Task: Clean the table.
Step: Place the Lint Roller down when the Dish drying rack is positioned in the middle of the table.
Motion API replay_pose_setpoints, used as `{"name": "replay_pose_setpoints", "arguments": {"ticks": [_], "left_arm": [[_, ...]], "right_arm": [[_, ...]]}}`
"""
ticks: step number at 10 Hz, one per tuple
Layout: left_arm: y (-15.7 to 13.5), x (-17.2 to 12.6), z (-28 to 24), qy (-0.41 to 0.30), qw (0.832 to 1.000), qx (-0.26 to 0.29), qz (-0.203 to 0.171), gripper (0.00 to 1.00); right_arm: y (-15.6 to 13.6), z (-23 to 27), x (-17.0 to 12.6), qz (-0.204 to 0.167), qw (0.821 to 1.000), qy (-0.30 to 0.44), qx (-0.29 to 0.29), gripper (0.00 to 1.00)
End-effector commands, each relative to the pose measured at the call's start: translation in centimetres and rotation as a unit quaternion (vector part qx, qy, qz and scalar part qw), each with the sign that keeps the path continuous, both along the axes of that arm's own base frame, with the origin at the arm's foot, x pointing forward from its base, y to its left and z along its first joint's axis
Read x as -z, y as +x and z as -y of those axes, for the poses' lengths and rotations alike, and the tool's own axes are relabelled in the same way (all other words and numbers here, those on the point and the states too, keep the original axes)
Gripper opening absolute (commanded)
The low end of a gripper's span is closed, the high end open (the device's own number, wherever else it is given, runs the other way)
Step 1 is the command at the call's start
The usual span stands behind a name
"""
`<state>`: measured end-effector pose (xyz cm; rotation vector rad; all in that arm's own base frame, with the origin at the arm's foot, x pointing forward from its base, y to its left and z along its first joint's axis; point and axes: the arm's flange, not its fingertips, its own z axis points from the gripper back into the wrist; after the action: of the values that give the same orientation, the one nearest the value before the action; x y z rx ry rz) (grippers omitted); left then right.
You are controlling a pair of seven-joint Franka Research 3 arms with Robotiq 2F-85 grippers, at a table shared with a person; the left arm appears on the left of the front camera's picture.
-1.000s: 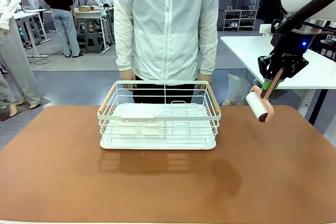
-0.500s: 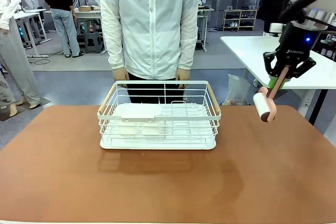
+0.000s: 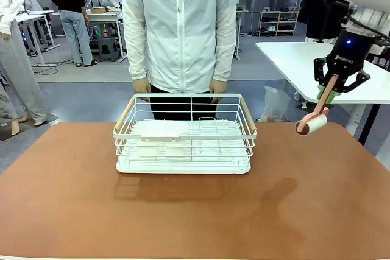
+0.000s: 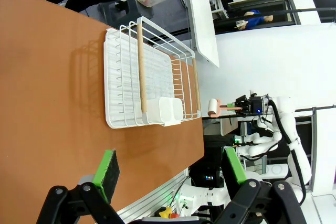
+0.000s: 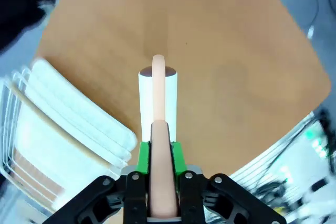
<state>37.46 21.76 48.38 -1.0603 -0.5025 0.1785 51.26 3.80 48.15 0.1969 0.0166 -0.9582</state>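
So the right gripper (image 3: 329, 89) is pinching the pink handle of a lint roller (image 3: 311, 126), holding it up in the air to the right of the basket (image 3: 184, 133), probably about to put it down. The basket sits mid-table, toward the person's side. The left gripper (image 4: 170, 174) hangs back with its fingers spread, empty.

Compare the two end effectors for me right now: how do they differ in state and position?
The right end effector is shut on the pink handle of a white-roll lint roller, raised at the far right edge of the reddish-brown table. The left end effector stands open and empty, well above the table's near edge. Both are black with green pads.
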Motion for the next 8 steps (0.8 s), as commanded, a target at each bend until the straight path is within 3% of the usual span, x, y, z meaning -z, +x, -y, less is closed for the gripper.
{"name": "replay_pose_setpoints", "arguments": {"ticks": [1,2,5,6,8], "left_arm": [[-0.2,-0.1,-0.1,-0.006,1.000,0.003,0.006,1.00],[-0.2,-0.1,-0.1,-0.006,1.000,0.003,0.006,1.00],[-0.2,-0.1,-0.1,-0.006,1.000,0.003,0.006,1.00],[-0.2,-0.1,-0.1,-0.006,1.000,0.003,0.006,1.00],[-0.2,-0.1,-0.1,-0.006,1.000,0.003,0.006,1.00]], "right_arm": [[-0.1,-1.2,1.5,0.062,0.960,0.052,0.267,0.21],[-0.3,-0.9,2.6,0.100,0.939,0.045,0.325,0.21],[-1.9,-1.2,5.5,0.183,0.912,0.003,0.367,0.21],[-2.3,-1.4,6.1,0.206,0.912,-0.003,0.354,0.21],[-2.3,-1.2,7.5,0.196,0.916,-0.016,0.350,0.21]]}}
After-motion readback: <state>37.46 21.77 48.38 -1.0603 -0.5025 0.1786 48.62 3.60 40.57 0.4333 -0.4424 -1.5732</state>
